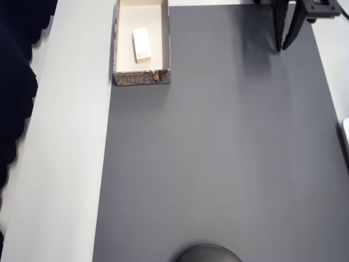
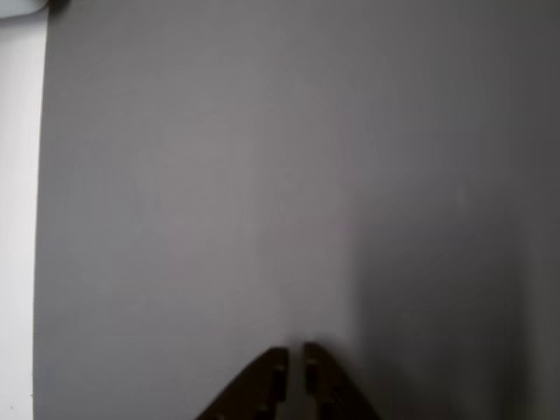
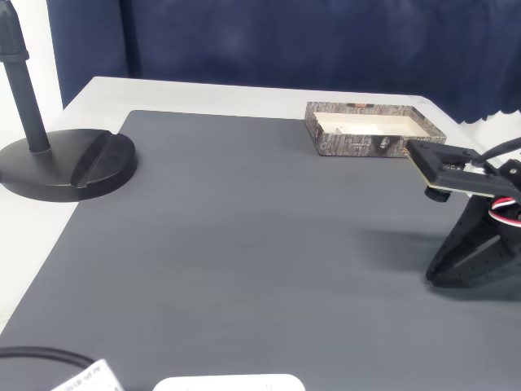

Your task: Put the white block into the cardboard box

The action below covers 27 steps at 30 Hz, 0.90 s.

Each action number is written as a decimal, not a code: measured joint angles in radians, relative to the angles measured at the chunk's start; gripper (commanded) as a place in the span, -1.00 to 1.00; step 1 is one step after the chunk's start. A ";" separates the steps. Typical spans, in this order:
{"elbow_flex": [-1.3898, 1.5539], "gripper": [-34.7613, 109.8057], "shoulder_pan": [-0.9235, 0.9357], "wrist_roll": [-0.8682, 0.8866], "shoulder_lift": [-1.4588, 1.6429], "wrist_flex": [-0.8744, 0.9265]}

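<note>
Fingers [image 2: 278, 372] of your gripper [image 2: 295, 354] sit almost together in the wrist view, a thin slit between the tips and nothing between them, so read them as clenched on air, pointing toward twelve o'clock over bare grey mat [image 2: 262, 175]. From overhead, you find the gripper [image 1: 284, 46] at about one o'clock of the picture, its dark tips just above the mat [image 1: 218, 164]. Your white block [image 1: 142, 45] lies inside the cardboard box [image 1: 142, 78], at about eleven o'clock overhead, resting on the cream floor a little left of centre, long side running along the box. You can see the box [image 3: 374, 145] in the fixed view at about one o'clock, well apart from the gripper [image 3: 456, 265] at four o'clock. A black round stand base [image 3: 69, 167] sits at nine o'clock there.
</note>
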 measured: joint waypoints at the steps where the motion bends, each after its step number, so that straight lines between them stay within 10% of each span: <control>1: 0.000 -0.54 0.000 0.000 0.000 0.000; 27: 0.000 -0.54 0.000 -0.020 0.000 0.000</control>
